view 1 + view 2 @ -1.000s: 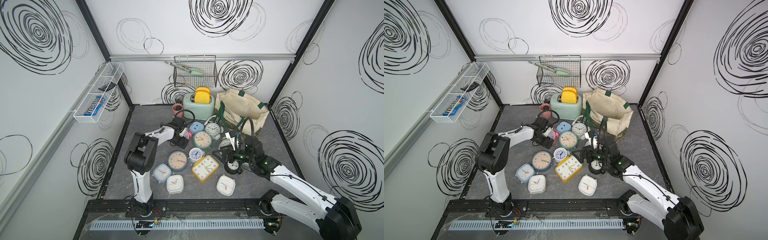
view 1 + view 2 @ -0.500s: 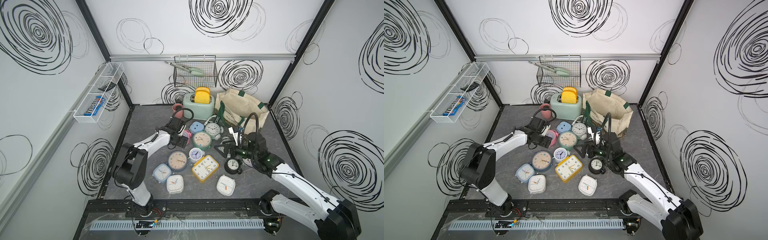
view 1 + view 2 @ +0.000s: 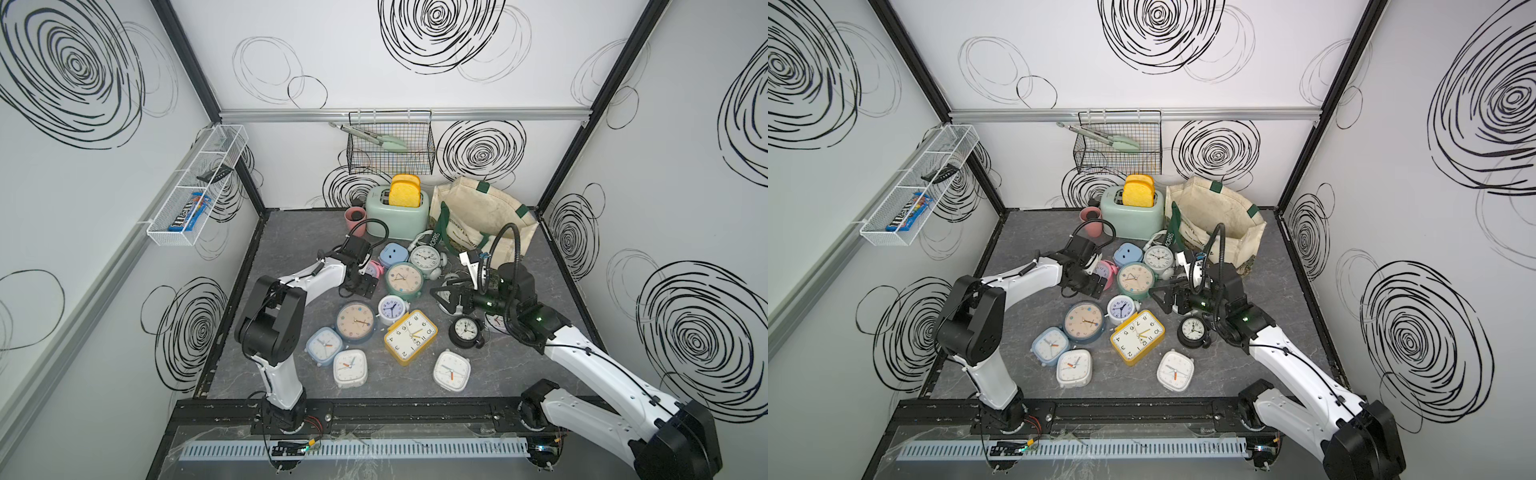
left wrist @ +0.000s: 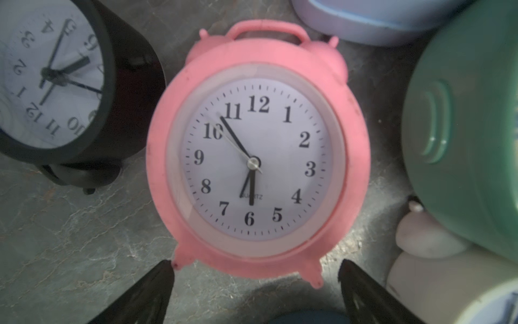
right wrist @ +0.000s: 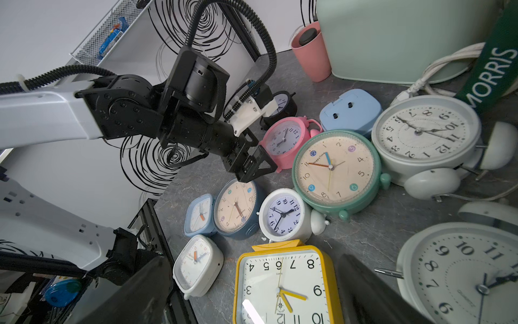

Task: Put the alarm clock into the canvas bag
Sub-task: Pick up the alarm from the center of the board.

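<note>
Looking across a grey marbled tabletop [image 3: 286, 249] boxed in by white walls scrawled with black swirls, I see the left gripper [image 3: 367, 286] spread wide, just short of the pink alarm clock [image 4: 252, 157]. Further right, the right gripper [image 3: 445, 297] gapes empty above the other clocks. The cream canvas bag [image 3: 482, 212] stands open at the back right, its green handles drooping.

The right gripper [image 3: 446, 297] has drawn off the black clock [image 3: 466, 331], where it sat low a second ago, and now hangs beside it toward the middle of the pile, so that clock's face shows whole. The left arm [image 3: 270, 320] has swung its elbow outward and partway back, and the left gripper [image 3: 366, 286] has crept closer to the pink clock [image 3: 376, 269].
</note>
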`<state>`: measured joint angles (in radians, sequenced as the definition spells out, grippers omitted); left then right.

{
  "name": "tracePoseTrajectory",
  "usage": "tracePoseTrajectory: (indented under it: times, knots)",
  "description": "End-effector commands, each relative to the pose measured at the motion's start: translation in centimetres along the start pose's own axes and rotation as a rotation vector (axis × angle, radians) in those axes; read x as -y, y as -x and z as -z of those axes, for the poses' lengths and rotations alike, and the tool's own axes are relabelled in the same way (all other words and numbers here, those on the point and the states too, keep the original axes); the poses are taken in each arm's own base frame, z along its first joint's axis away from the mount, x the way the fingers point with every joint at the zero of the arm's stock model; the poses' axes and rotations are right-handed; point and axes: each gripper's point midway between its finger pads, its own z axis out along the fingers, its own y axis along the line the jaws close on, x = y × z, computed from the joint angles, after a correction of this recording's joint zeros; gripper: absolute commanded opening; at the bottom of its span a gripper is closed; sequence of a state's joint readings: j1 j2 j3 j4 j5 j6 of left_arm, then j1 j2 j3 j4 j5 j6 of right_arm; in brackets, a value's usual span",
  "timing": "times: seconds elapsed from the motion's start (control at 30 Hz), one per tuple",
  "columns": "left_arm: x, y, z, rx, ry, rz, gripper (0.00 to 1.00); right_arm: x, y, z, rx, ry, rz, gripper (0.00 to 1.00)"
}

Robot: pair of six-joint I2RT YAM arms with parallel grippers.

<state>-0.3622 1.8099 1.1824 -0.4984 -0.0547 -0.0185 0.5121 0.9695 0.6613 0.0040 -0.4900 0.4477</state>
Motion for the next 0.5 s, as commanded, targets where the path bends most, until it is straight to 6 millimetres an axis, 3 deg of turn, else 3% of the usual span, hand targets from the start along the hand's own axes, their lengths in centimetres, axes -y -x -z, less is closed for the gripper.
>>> tracePoseTrajectory:
  times: [0.0,0.27,0.47]
  knots:
    - [-0.8,1.0,-0.5,0.005,0.02,0.019,0.96,-0.9,0.5,0.4,0.008,0.024,0.016,0.97]
    - [-0.8,1.5,-1.9,-0.018,0.008,0.009,0.96,-0.7,0.3,0.1,0.001,0.025,0.011,0.97]
    - [-0.4,0.8,-2.7,-0.036,-0.015,0.013,0.99,-0.5,0.2,0.0,0.0,0.019,0.009,0.98]
